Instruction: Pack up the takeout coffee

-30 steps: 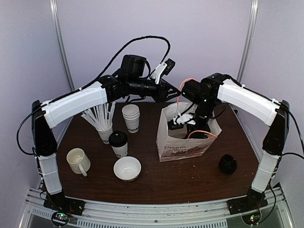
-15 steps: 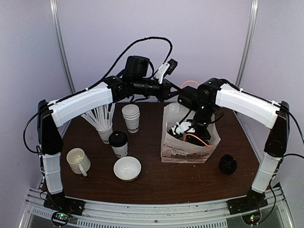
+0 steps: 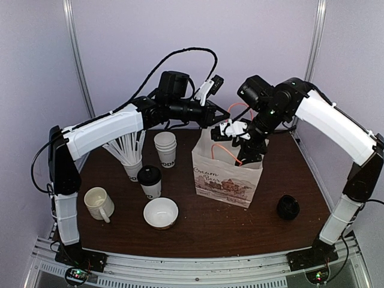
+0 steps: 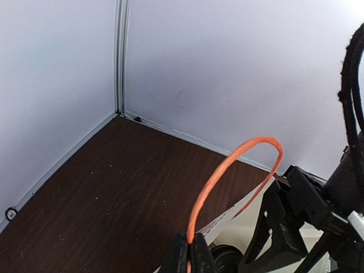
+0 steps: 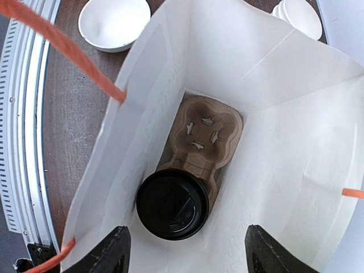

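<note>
Where the white paper bag [image 3: 225, 174] stands on the table [image 3: 198, 225], it holds a cardboard carrier [image 5: 207, 133] with one lidded takeout coffee [image 5: 172, 203] in one of two slots. Second coffee [image 3: 149, 181] stands on the table, left of the bag. Left tool [image 4: 190, 250] pinches the bag's orange handle [image 4: 227, 170]; right tool [image 5: 190, 250] gapes wide above the bag.

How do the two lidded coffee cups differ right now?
The bagged cup sits in the cardboard carrier inside the paper bag; the loose cup stands on the table, unpacked. Only the bagged cup's lid shows; the loose cup's white side shows too. Both upright, black-lidded.
</note>
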Robot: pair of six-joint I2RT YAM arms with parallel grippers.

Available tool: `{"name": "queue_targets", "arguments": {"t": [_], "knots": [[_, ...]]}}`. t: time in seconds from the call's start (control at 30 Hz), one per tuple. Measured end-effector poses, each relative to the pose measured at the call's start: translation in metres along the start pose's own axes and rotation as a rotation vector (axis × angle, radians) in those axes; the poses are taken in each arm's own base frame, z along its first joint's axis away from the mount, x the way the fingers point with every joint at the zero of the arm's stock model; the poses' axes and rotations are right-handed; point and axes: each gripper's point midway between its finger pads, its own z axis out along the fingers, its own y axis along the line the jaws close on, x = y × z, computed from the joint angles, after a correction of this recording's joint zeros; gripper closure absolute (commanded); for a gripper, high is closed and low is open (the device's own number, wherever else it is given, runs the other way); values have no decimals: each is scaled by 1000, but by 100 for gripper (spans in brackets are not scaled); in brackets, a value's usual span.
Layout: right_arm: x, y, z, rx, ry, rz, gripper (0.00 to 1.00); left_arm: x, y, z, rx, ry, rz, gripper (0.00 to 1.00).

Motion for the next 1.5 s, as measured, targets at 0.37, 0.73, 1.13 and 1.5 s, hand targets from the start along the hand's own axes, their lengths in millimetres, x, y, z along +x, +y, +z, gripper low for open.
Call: {"name": "queue_targets", "arguments": {"t": [0.37, 0.73, 1.13, 1.5], "knots": [[7, -14, -26, 43, -60, 74, 24, 1, 27, -2, -150, -4, -23, 84], [10, -37, -59, 137, -131, 146, 23, -1, 36, -21, -223, 38, -14, 31], [81, -82, -127, 359, -234, 463, 16, -2, 9, -208, -559, 289, 42, 4], [98, -80, -99, 246, -281, 599, 16, 171, 44, -219, -635, 960, -212, 2]]}}
